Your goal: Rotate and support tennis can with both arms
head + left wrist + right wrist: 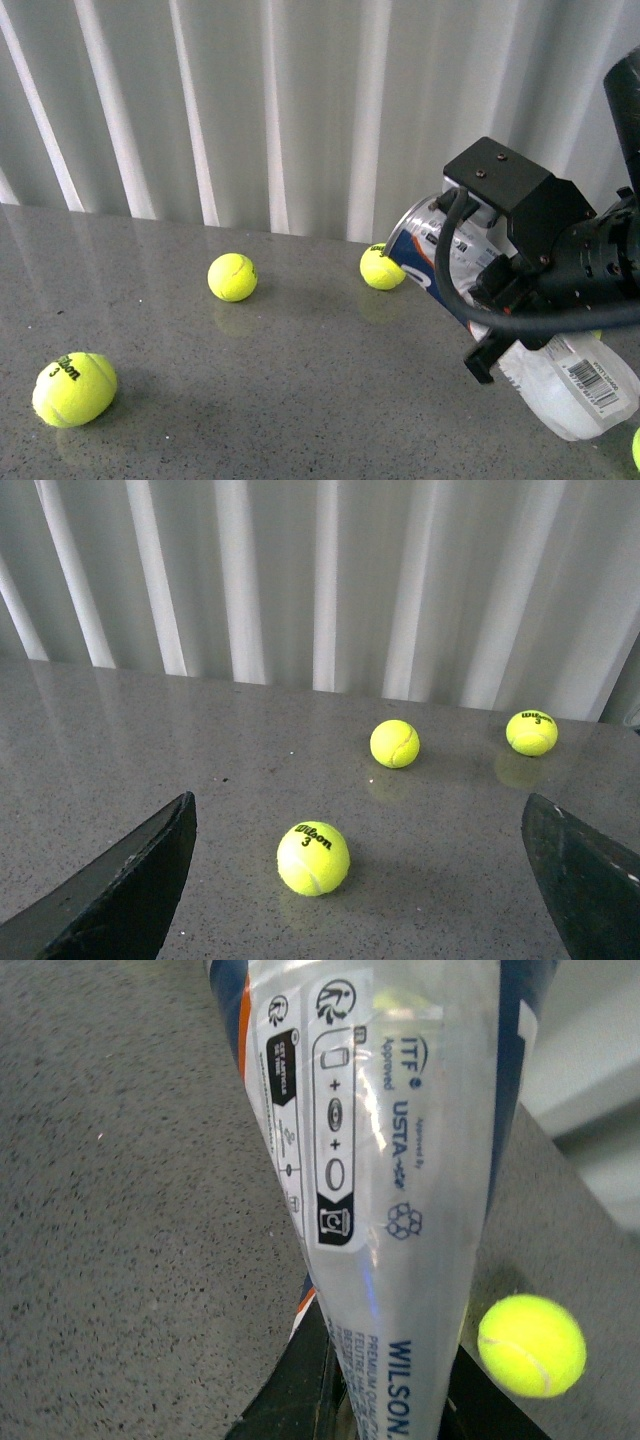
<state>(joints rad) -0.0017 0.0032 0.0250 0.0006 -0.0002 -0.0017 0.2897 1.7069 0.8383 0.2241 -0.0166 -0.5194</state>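
at the desk's (300, 410) right side the right end effector (385, 1410) is clamped on the tilted tennis can (420, 248); left end effector (355, 880), spread apart, should cup the free end gently.

Lab-like robot test bench: speckled grey tabletop (300, 400) against a white pleated curtain (300, 100).

Clear crinkled plastic on the tennis can (560, 385), with a blue, white and orange label (350, 1140) and a black-on-white barcode (592, 382). Black on the right arm (540, 230) over the can. Yellow-green on the near ball (381, 267) just beside the can, on the middle ball (232, 277) farther off, and, with black Wilson print, on the farthest ball (74, 388). Speckled grey on the table (300, 400) under the can; white-grey vertical stripes on the curtain (300, 100) behind it.
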